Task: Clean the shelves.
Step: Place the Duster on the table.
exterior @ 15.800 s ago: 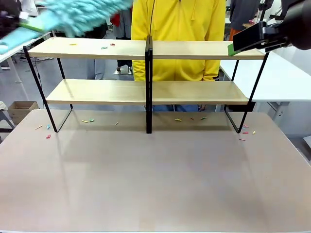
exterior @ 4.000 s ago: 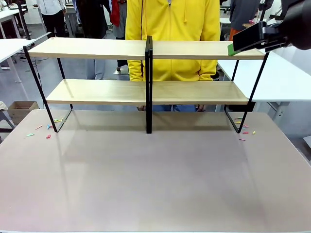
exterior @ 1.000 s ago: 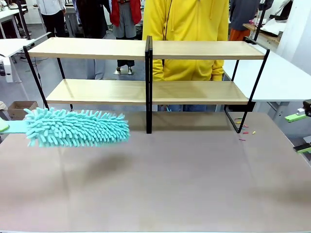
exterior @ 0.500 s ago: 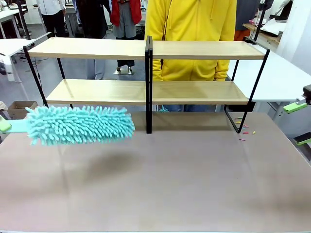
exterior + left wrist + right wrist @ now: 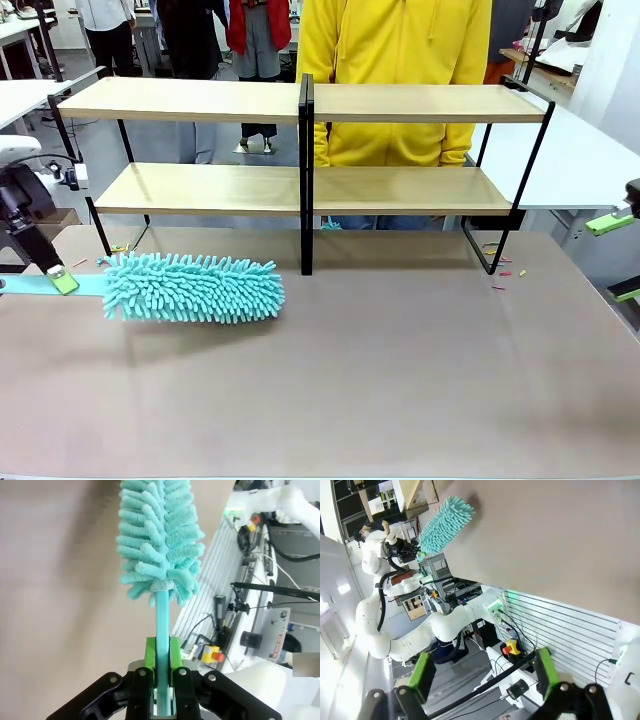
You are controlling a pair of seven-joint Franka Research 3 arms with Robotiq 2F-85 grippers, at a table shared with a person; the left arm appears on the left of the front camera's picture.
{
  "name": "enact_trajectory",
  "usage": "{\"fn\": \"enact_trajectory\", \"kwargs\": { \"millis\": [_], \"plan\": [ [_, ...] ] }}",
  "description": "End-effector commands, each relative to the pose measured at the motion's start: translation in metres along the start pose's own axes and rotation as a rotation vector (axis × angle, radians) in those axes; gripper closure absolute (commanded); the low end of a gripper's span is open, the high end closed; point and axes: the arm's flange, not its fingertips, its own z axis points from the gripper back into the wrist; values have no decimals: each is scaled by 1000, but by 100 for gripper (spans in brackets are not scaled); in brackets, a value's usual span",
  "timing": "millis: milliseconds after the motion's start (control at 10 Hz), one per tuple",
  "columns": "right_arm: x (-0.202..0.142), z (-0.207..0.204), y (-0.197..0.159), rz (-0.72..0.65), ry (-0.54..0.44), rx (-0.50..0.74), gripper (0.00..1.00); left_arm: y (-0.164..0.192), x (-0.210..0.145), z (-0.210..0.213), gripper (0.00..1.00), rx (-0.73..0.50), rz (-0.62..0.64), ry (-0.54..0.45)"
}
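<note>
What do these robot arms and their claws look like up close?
The arms are smooth, rounded white segments with black cables looped alongside. Each ends in a black two-finger claw tipped with bright green pads: the left gripper has angular black linkages studded with silver bolts, and the right gripper shows the same build, with rectangular green pads.

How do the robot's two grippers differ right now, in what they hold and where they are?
The left gripper has its green pads either side of the duster handle, while the right gripper stands wide open with nothing between its pads. The left gripper is low at the table's left edge beside the shelves; the right gripper hangs off the right edge. Both are black with green pads.
</note>
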Motion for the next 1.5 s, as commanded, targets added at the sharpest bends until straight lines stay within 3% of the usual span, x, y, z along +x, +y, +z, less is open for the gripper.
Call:
{"fn": "enact_trajectory", "kwargs": {
  "millis": [0,100,200,300,500,600,800,900,1000,1100,1200,1300,1400],
  "plan": [
    [0,-1,4,7,-1,25,0,-5,-3,-3,42,42,2,56],
    [0,-1,4,7,-1,25,0,-7,-3,-3,30,45,-13,63],
    [0,-1,4,7,-1,25,0,-9,-5,4,0,85,-23,18],
    [0,-1,4,7,-1,25,0,-14,-9,18,0,172,-33,-133],
    [0,-1,4,7,-1,25,0,-30,-28,55,6,297,-54,-580],
    [0,-1,0,0,2,-2,0,-34,-34,64,0,288,-50,-682],
    [-9,7,23,13,-78,146,0,-38,-41,66,0,8,1,-770],
    [-15,9,34,42,-87,228,0,-38,-38,65,0,-135,59,-887],
    [-16,9,40,30,-54,339,0,-31,-33,64,0,-265,132,-975],
    [-16,9,42,18,-15,456,0,-21,-29,63,0,-343,214,-978],
    [-12,6,41,2,18,526,0,-15,-27,64,0,-394,283,-974],
    [-12,17,44,44,-56,329,0,-32,-34,60,0,-245,119,-925],
    [-12,17,44,44,-56,329,0,-32,-34,60,0,-245,119,-925]
  ]
}}
